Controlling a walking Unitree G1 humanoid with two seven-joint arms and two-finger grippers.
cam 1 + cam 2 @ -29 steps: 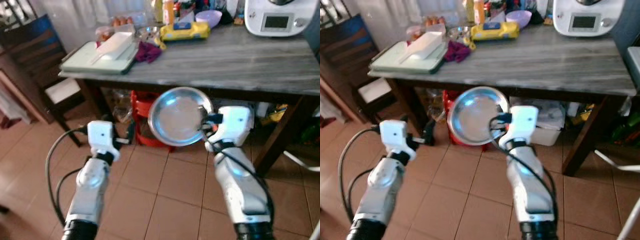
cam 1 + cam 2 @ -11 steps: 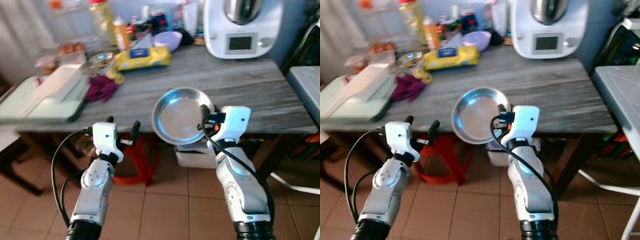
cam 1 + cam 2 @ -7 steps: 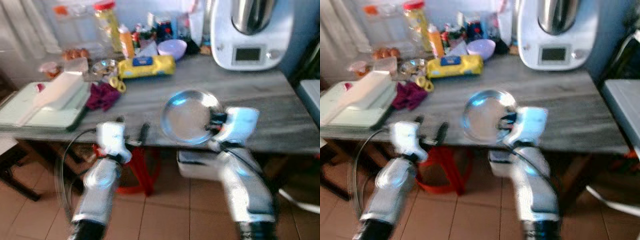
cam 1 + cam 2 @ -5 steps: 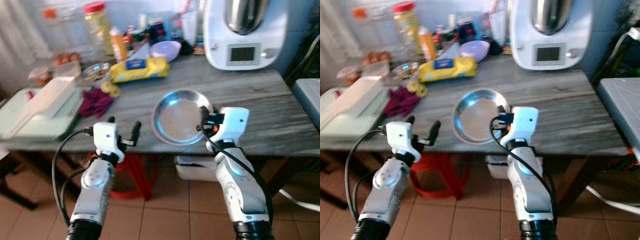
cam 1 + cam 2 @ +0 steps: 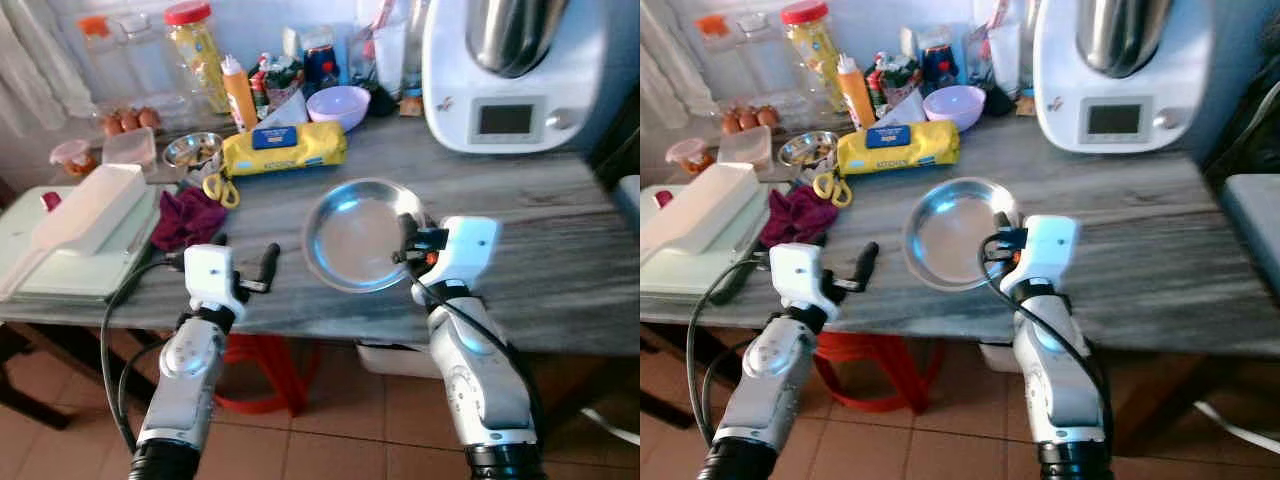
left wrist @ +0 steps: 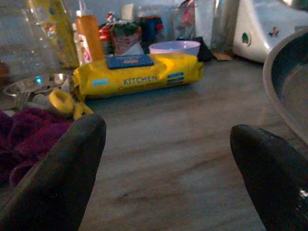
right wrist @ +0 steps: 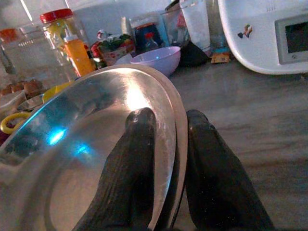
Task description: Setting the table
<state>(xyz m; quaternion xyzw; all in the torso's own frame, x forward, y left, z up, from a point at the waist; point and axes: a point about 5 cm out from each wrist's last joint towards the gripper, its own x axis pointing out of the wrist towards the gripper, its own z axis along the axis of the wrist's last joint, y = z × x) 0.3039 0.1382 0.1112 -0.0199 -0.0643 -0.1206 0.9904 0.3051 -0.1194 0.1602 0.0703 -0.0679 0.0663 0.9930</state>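
Above the table point(image 5: 560, 250), a plate point(image 5: 358, 235) is pinched at its rim by the right gripper point(image 5: 408, 243); tilted, it could slip. The left gripper point(image 5: 245, 262) is held apart.

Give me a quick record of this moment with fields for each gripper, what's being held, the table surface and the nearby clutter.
right gripper: shut on the rim of the steel plate, one finger inside, one outside
steel plate: held above the grey wooden table, tilted, not set down
left gripper: open, holding nothing, near the table's front edge
nearby clutter: yellow wipes pack, purple cloth, lilac bowl, white kitchen appliance
task state: plate not yet placed
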